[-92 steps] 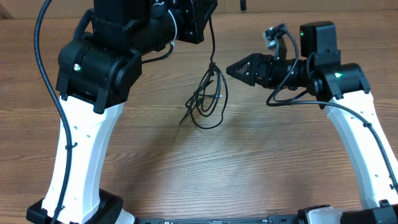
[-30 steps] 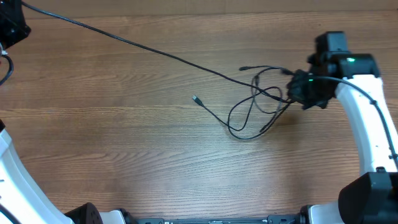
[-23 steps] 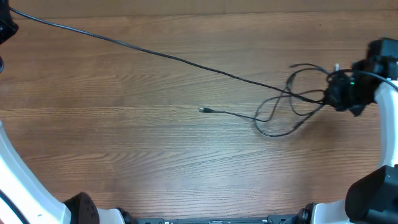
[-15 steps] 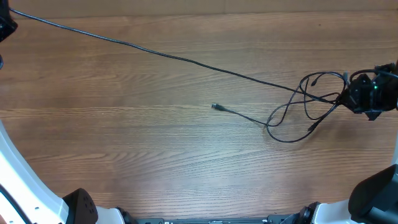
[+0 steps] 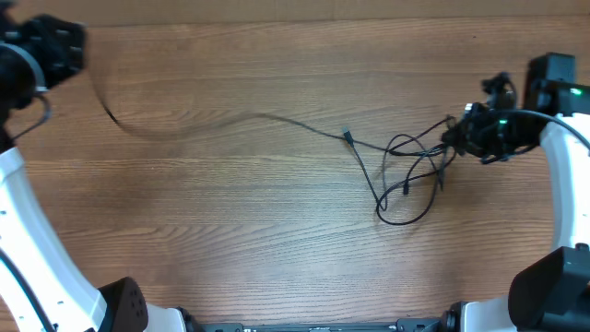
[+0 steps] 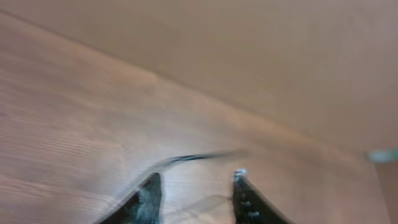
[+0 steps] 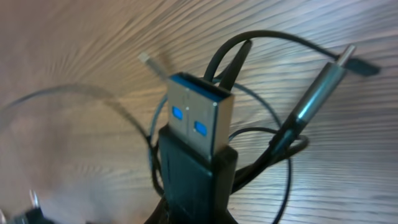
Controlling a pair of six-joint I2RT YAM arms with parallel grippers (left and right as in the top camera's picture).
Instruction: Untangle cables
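- The cables [image 5: 403, 189] hang from the right gripper above the wooden table [image 5: 230, 240], right of its middle, as a loose knot of thin black loops crossing one another.
- One long strand [image 5: 267, 116] leaves the knot and runs left above the table in a shallow curve. Its far end shows blurred, just short of the left gripper [image 5: 63, 44] and not touching it.
- A small plug end [image 5: 348, 136] sits where this strand meets the knot.
- The right gripper [image 5: 464, 136] is at the right edge of the knot, with several loops reaching it.
- In the right wrist view a USB plug [image 7: 199, 121] with a blue insert and a black housing stands up from the bottom centre, clamped there. The fingers themselves are hidden beneath it.
- Behind that plug the black loops overlap. A slim grey plug [image 7: 320, 90] slants up to the right, and a pale tip [image 7: 148, 61] hangs above the wood to the left.
- The left wrist view is blurred. The left gripper's two fingers [image 6: 149, 196] stand apart with bare wood between them and nothing held. A dark strand falls through the air just beyond them.
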